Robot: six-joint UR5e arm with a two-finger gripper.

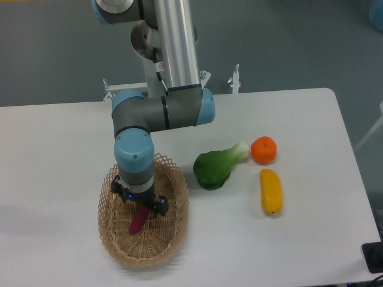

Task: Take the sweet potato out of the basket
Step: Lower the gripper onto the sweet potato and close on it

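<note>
The oval tan wicker basket (169, 239) sits at the front left of the white table. The slim magenta-purple sweet potato (137, 223) stands tilted inside it, its upper end between the fingers of my gripper (142, 209), its lower tip near the basket floor. The gripper points straight down into the basket and is open around the sweet potato's upper end. The arm's wrist hides the back part of the basket and the top of the tuber.
A green leafy vegetable with a white stem (216, 167) lies right of the basket. A round orange (263, 150) and a yellow oblong fruit (270, 191) lie further right. The table's front edge is just below the basket.
</note>
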